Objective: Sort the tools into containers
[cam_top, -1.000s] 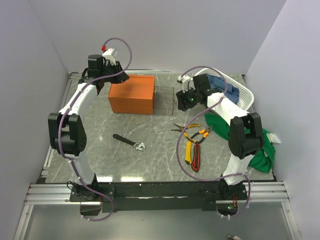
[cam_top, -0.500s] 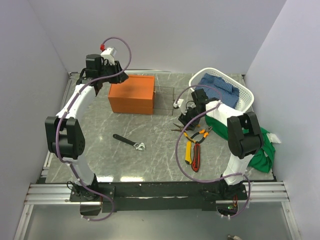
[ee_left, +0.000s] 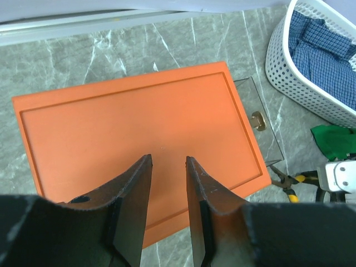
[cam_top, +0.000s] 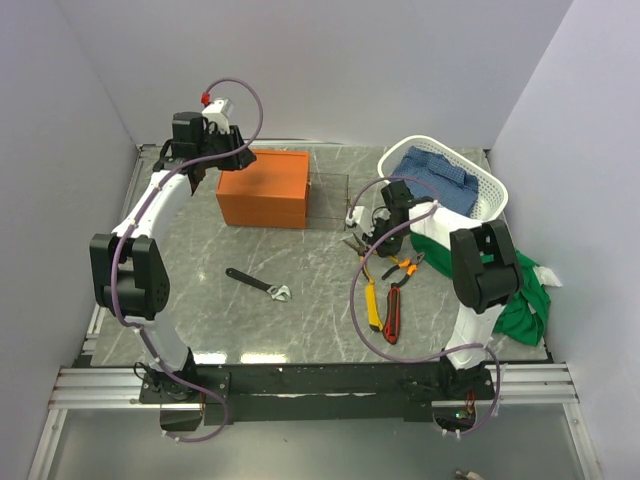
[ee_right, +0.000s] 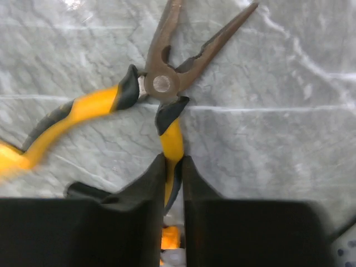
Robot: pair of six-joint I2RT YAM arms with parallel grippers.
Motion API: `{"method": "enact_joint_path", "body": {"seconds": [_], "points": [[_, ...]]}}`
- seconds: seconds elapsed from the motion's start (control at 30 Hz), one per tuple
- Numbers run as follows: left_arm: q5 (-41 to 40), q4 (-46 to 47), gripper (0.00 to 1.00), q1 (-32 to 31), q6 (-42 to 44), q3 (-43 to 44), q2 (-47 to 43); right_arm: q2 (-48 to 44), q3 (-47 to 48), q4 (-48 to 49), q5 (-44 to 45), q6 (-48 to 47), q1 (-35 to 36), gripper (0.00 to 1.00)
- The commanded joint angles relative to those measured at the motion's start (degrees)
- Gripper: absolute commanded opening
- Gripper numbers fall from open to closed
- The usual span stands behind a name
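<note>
The orange box, the container, lies under my left gripper, which hangs open over its closed lid with nothing between the fingers; from above the left gripper sits at the orange box's back left corner. My right gripper is shut on one yellow handle of the needle-nose pliers, which lie on the table with jaws spread. In the top view the right gripper is down at the pliers. A black wrench, orange-handled pliers, a yellow knife and a red-black knife lie on the table.
A white basket holding a blue cloth stands at the back right. A green cloth lies by the right arm. A clear panel with a brass knob lies flat just right of the box.
My right gripper came down from beside the basket to the yellow-handled pliers and closed on a handle. The left gripper stayed over the box.
</note>
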Motion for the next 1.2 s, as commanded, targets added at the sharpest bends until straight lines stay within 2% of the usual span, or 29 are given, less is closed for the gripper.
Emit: {"method": "enact_joint_path", "body": {"seconds": [0.0, 0.1, 0.13, 0.27, 0.37, 0.4, 0.43, 0.5, 0.53, 0.7, 0.77, 0.87, 0.9, 0.97, 1.17], "points": [[0.06, 1.07, 0.37, -0.24, 0.61, -0.40, -3.25, -5.62, -2.42, -1.19, -1.10, -5.04, -0.43, 0.00], [-0.03, 0.89, 0.37, -0.24, 0.87, -0.49, -3.43, -13.17, -1.55, -10.48, -13.66, -13.71, -2.01, 0.00], [-0.11, 0.89, 0.37, -0.24, 0.96, -0.57, -3.43, -14.77, -0.93, -15.30, -15.95, -14.97, -2.27, 0.00], [0.41, 1.33, 0.37, -0.24, 0.44, -0.75, -3.16, -19.96, 4.51, -22.20, -24.92, -15.34, -2.98, 0.00], [0.59, 1.95, 0.37, -0.24, 0.17, -0.84, -2.99, -21.64, 6.97, -17.13, -29.41, -5.88, -3.33, 0.00], [0.59, 1.95, 0.37, -0.24, 0.26, -0.75, -2.90, -21.47, 7.42, -14.06, -29.77, 3.64, -3.24, 0.00], [0.59, 2.03, 0.37, -0.24, 0.26, -0.75, -2.99, -21.21, 7.60, -4.81, -27.86, 9.83, -2.98, 0.00], [0.15, 1.95, 0.37, -0.24, 0.61, -0.66, -3.25, -18.50, 9.79, 2.29, -22.33, 21.52, -1.75, 0.00], [0.06, 1.77, 0.37, -0.24, 0.70, -0.66, -3.34, -16.83, 11.54, 4.93, -14.56, 23.41, 0.17, 0.00], [-0.47, 1.68, 0.37, -0.24, 1.14, -1.89, -4.30, -1.99, 30.87, 1.36, -2.89, 35.52, 1.42, 0.00], [-0.47, 1.95, 0.37, -0.24, 1.22, -2.59, -4.92, 0.58, 35.00, 1.00, 1.05, 36.52, 2.20, 0.00], [-0.82, 1.60, 0.37, -0.24, 1.75, -3.91, -5.71, 2.70, 36.33, 3.28, 4.84, 35.65, 3.69, 0.00], [-0.99, 1.68, 0.37, -0.24, 1.84, -4.44, -5.97, 4.44, 37.04, 3.20, 8.51, 35.82, 4.75, 0.00], [-1.34, 1.60, 0.37, -0.24, 2.10, -4.97, -6.50, 6.65, 40.10, 1.01, 9.95, 35.73, 5.46, 0.00], [-1.78, 1.33, 0.37, -0.24, 2.72, -5.67, -7.20, 9.73, 40.20, 3.81, 18.64, 35.47, 9.06, 0.00]]}}
